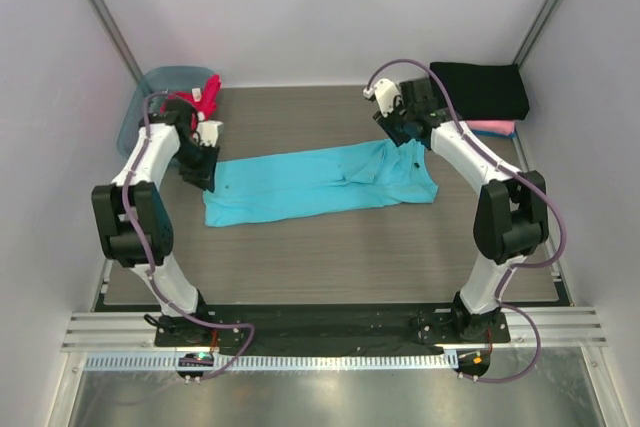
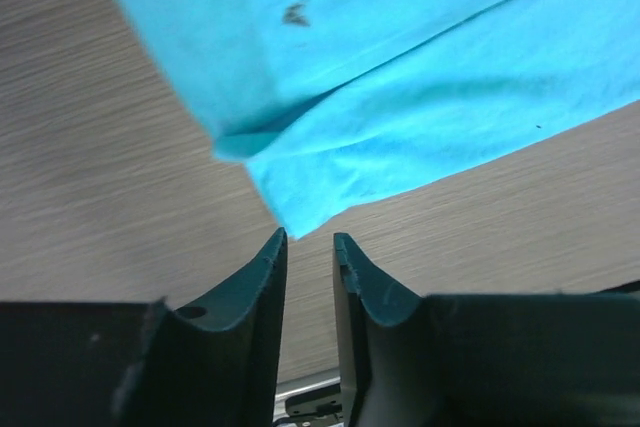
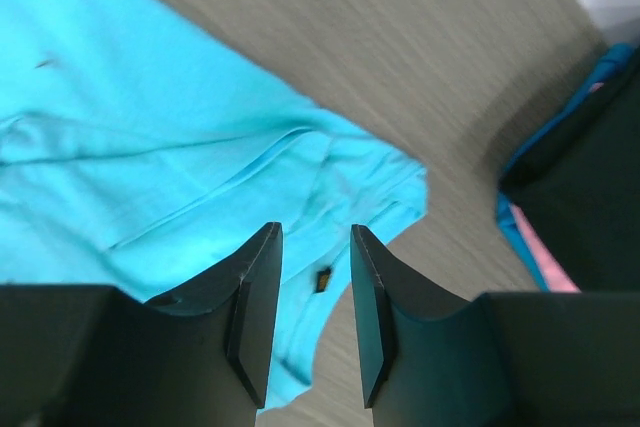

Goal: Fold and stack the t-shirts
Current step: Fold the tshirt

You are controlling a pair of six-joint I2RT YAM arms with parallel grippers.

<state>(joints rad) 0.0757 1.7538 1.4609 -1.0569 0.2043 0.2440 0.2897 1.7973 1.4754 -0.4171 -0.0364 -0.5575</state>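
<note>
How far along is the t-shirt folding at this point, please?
Done: the black t-shirt lies folded atop the pink one. In hand: the turquoise t-shirt lies half-folded, the left fingers nearly shut and right fingers part open over its ends, gripping nothing. Left: finishing it, then the red t-shirt in the tub.

Five soft cloth t-shirts show, one turquoise t-shirt (image 1: 310, 185), one black t-shirt (image 1: 480, 89), one pink t-shirt (image 1: 490, 128), one blue t-shirt and one red-magenta t-shirt (image 1: 207, 90), plus one translucent blue-grey plastic tub (image 1: 140, 107).
</note>
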